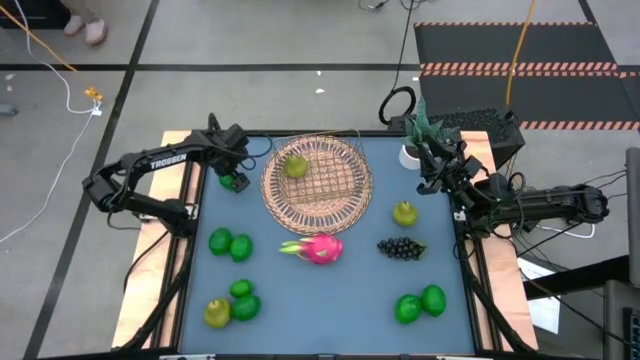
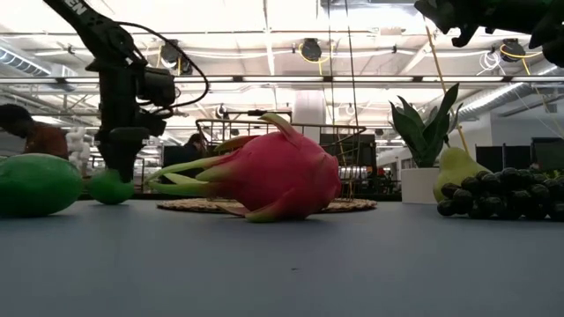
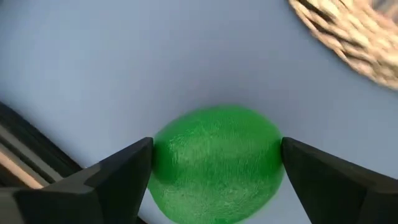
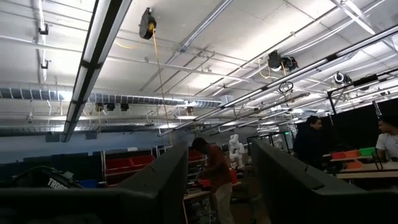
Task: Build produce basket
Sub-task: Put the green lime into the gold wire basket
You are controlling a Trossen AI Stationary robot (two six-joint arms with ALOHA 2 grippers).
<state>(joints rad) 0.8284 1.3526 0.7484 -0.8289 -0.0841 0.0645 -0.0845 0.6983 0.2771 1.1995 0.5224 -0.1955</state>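
Observation:
The tan wicker basket [image 1: 318, 182] lies at the table's far middle with a yellow-green pear [image 1: 295, 166] in it. My left gripper [image 1: 235, 181] points down just left of the basket, open over a round green fruit [image 3: 216, 163], which also shows in the low view [image 2: 110, 187]. My right gripper [image 4: 219, 180] is raised at the far right, near the potted plant, open and empty. A pink dragon fruit [image 1: 320, 247], a dark grape bunch [image 1: 400, 248] and another pear [image 1: 405, 212] lie on the blue table top. My left gripper is open over the round green fruit, one fingertip [image 3: 144, 152] to each opposite side [image 3: 163, 155], not yet closed on it. The fingers come from above, pointing down. In the low view the fruit's underside sits at table level.
Two green fruits [image 1: 230, 243] lie at the left, two more with a pear [image 1: 217, 313] at the near left, and two [image 1: 420, 304] at the near right. A white pot with a green plant [image 1: 412, 152] stands at the far right. People show beyond the table.

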